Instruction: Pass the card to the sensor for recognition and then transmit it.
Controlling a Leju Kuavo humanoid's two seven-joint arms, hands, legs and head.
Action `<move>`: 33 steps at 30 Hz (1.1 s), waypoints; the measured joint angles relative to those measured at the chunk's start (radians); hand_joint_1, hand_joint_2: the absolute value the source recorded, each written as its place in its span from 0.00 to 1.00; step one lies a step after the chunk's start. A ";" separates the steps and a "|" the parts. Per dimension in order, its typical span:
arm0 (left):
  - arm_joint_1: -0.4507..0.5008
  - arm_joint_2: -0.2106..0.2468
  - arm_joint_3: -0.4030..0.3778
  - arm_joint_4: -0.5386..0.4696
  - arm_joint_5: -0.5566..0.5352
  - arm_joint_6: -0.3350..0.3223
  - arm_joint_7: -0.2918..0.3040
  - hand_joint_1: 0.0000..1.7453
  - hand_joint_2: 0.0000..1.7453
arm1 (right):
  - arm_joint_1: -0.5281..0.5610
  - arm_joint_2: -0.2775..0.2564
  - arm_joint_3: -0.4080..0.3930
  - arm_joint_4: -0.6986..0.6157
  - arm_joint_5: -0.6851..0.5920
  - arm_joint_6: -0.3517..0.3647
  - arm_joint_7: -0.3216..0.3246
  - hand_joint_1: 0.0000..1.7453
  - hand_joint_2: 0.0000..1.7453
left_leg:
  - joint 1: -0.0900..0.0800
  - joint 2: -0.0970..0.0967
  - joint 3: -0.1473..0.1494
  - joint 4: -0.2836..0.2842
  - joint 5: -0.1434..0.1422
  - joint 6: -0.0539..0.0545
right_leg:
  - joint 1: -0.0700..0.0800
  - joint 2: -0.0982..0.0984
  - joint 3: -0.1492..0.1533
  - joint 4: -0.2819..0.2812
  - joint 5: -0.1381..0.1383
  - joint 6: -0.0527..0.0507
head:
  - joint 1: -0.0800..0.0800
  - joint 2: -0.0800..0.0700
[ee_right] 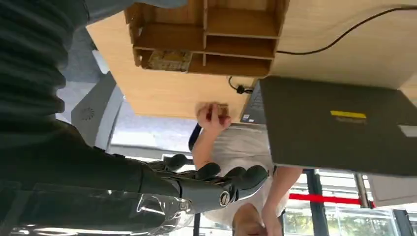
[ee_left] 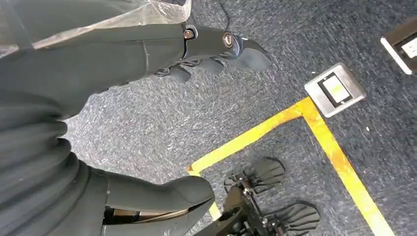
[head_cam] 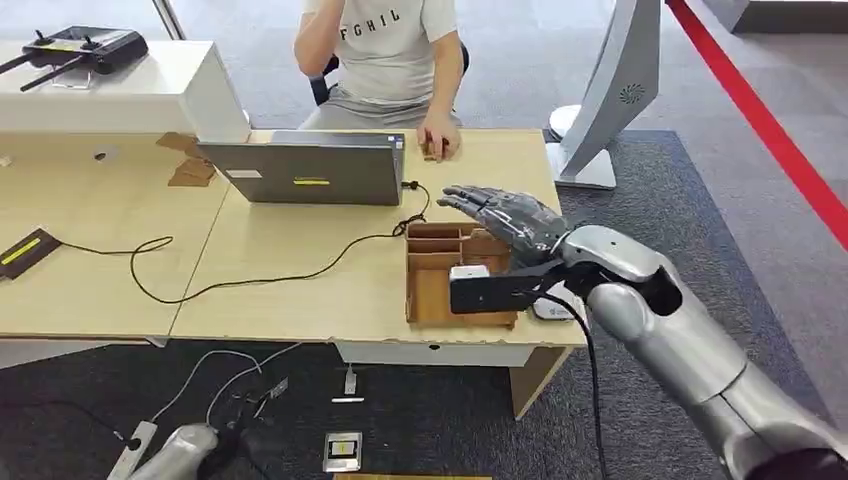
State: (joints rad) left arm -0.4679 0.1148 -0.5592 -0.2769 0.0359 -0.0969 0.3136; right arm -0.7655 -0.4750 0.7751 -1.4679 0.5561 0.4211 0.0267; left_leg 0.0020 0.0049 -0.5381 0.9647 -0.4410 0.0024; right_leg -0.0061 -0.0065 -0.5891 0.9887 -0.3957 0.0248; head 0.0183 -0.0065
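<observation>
A wooden divided box [head_cam: 432,285] stands on the desk's right part. My right hand [head_cam: 505,218] hovers over its far compartments, fingers stretched out and apart, holding nothing. In the right wrist view a patterned card [ee_right: 169,60] lies in an end compartment of the box [ee_right: 231,46], and the fingers [ee_right: 221,178] are well away from it. A small white object [head_cam: 468,271] sits on the black camera mount at my right wrist. A black device with a yellow strip [head_cam: 24,251] lies at the desk's far left. My left hand [ee_left: 206,54] hangs over the carpet with nothing in it.
A grey laptop [head_cam: 310,170] stands behind the box, its cable [head_cam: 300,270] snaking across the desk. A seated person rests a hand [head_cam: 438,138] on a small brown thing at the far edge. A white stand [head_cam: 610,100] rises right of the desk. A remote controller [head_cam: 80,48] sits far left.
</observation>
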 joint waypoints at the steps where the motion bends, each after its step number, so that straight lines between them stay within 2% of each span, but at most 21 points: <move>1: -0.001 0.000 0.000 0.000 0.000 -0.001 0.000 0.00 1.00 | 0.004 0.003 0.009 -0.001 0.008 0.004 -0.002 0.00 1.00 | 0.000 0.000 0.000 0.000 0.000 0.000 | 0.000 0.000 0.000 0.000 0.000 0.000 | 0.001 0.000; 4: -0.012 -0.007 0.000 -0.005 0.000 0.000 0.004 0.00 1.00 | 0.003 0.062 0.155 0.027 0.079 0.002 -0.051 0.00 1.00 | 0.000 0.000 -0.001 0.000 0.000 0.000 | 0.000 0.000 0.000 0.000 0.000 0.000 | 0.000 0.000; 19: -0.017 -0.019 -0.001 -0.008 -0.002 0.003 -0.001 0.00 1.00 | -0.060 0.104 0.251 0.107 0.108 -0.005 -0.064 0.00 1.00 | 0.000 0.000 -0.001 0.000 0.000 0.000 | 0.000 0.000 -0.001 0.000 0.000 0.000 | 0.000 0.000; 21: -0.018 -0.022 -0.002 -0.008 -0.005 0.002 -0.001 0.00 1.00 | -0.072 0.113 0.264 0.138 0.120 -0.017 -0.067 0.00 1.00 | 0.000 -0.001 -0.001 0.000 0.000 0.000 | 0.000 0.000 -0.001 0.000 0.000 0.000 | 0.000 0.000; 27: -0.021 -0.031 -0.002 -0.008 0.002 0.003 0.003 0.00 1.00 | -0.129 0.153 0.297 0.290 0.165 -0.091 -0.131 0.00 1.00 | 0.000 -0.001 -0.001 0.000 0.000 0.000 | 0.000 0.000 -0.001 0.000 0.000 0.000 | 0.000 0.000; 33: -0.021 -0.035 -0.002 -0.008 0.003 0.007 0.003 0.00 1.00 | -0.163 0.185 0.321 0.412 0.179 -0.117 -0.145 0.00 1.00 | 0.000 -0.001 -0.001 0.000 0.000 0.000 | 0.000 0.000 -0.001 0.000 0.000 0.000 | 0.000 0.000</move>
State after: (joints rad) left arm -0.4886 0.0793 -0.5612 -0.2850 0.0389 -0.0900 0.3162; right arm -0.9282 -0.2899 1.0956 -1.0562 0.7355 0.3040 -0.1187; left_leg 0.0023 0.0039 -0.5394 0.9649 -0.4407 0.0022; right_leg -0.0061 -0.0069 -0.5899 0.9888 -0.3956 0.0248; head 0.0183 -0.0065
